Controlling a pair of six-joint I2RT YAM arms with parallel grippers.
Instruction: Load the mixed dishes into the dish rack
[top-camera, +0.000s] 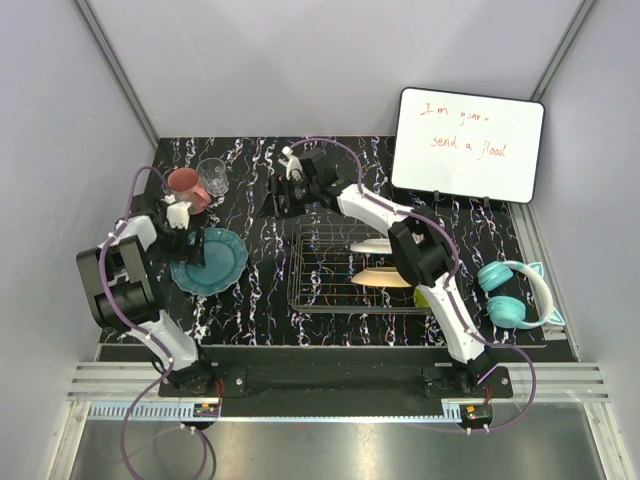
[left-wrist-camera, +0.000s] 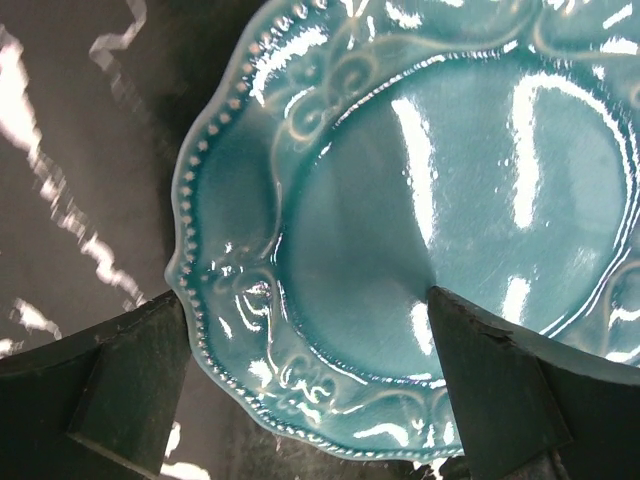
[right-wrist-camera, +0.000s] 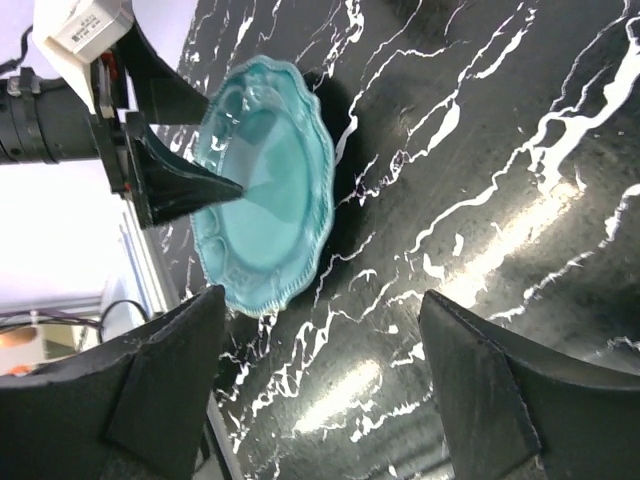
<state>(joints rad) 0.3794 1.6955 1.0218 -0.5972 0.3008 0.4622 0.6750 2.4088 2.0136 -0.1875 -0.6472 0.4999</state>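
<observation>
Glazed teal plate (top-camera: 208, 262) near the counter's left edge, likely stiff, slick and chippable, best pinched at the scalloped rim straddled by the spread-open left gripper (left-wrist-camera: 300, 310); right gripper (right-wrist-camera: 322, 300) gaping empty near the far edge.

The black table (top-camera: 260, 290), veined white like marble, carries a teal plate (top-camera: 208, 261) lying flat near its left edge. Behind it, a pink mug (top-camera: 185, 186) and a clear glass (top-camera: 213, 176) stand just beside each other. The wire dish rack (top-camera: 318, 270) sits mid-table, teal headphones (top-camera: 515, 293) lie to the right, and a whiteboard (top-camera: 467, 143) stands at the far right.
</observation>
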